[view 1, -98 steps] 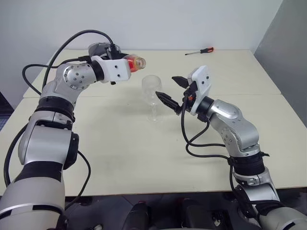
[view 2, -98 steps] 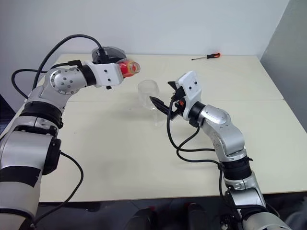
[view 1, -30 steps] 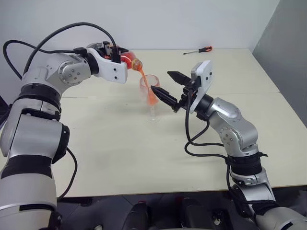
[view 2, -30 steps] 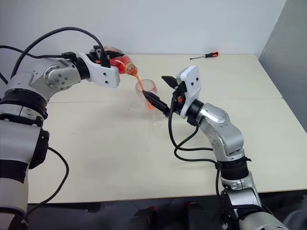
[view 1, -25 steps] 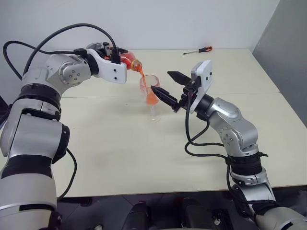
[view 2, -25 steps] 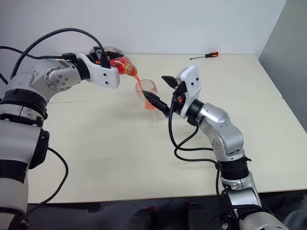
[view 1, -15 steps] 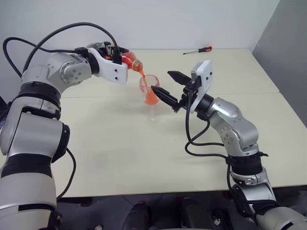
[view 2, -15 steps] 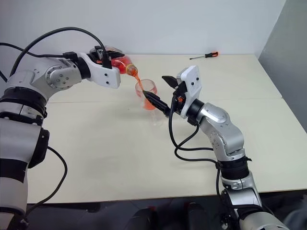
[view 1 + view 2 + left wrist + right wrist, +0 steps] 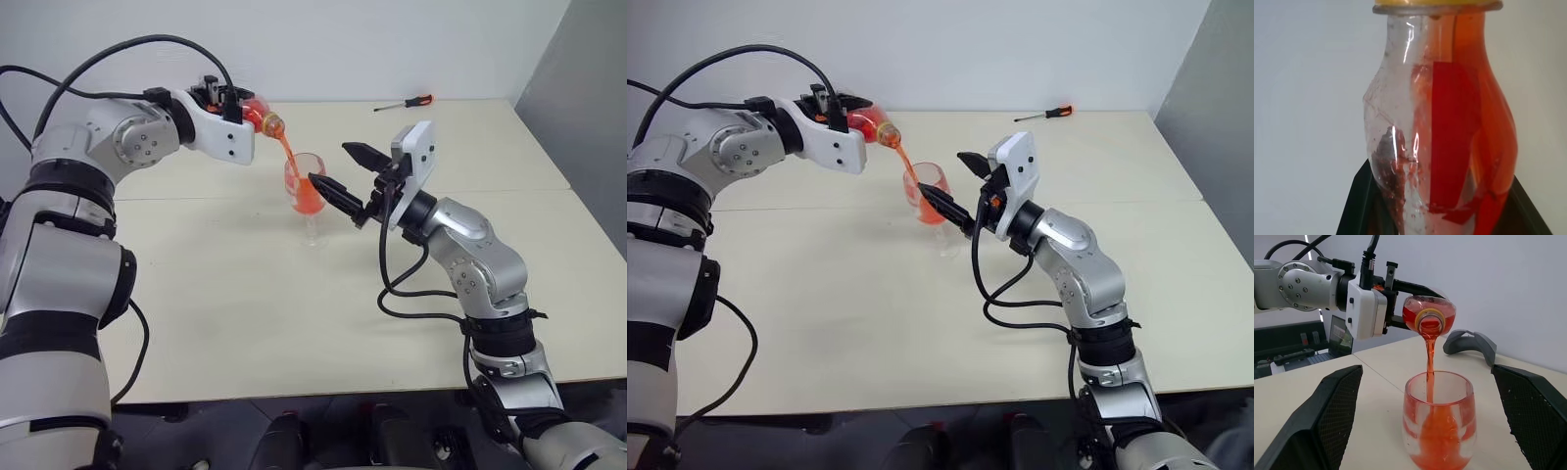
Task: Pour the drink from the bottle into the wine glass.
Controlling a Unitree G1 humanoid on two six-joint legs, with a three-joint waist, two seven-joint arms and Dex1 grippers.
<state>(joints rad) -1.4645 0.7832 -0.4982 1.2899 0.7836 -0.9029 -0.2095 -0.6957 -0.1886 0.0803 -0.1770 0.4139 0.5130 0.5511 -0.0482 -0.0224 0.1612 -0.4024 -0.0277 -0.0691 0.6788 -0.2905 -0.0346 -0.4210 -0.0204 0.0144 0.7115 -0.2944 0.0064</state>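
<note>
The left gripper (image 9: 238, 106) has its two black fingers (image 9: 1359, 205) clamped on the lower body of the bottle (image 9: 868, 125), which is tipped over nearly level with its yellow-rimmed mouth aimed toward the wine glass (image 9: 306, 194). In the left wrist view the bottle's clear wall shows red liquid pooled along one side and streaked droplets on the other. From the mouth a thin stream of the drink (image 9: 1430, 364) falls in a slight arc into the glass bowl, which already holds bright red liquid through most of its depth. The wine glass stands upright on its thin stem and round foot on the pale table (image 9: 245, 323), just below and beside the bottle's mouth, not touching it. The right gripper (image 9: 346, 175) holds its fingers (image 9: 1337, 416) spread wide apart, both short of the glass bowl; in the right wrist view both black textured fingers stand clear of the glass with table showing between them and it. That gripper points toward the left arm, angled a little upward. Farther out, a grey curved object (image 9: 1470, 343) lies on the table behind the glass, and a screwdriver with a red handle (image 9: 406, 103) lies near the far edge, well apart from both arms.
</note>
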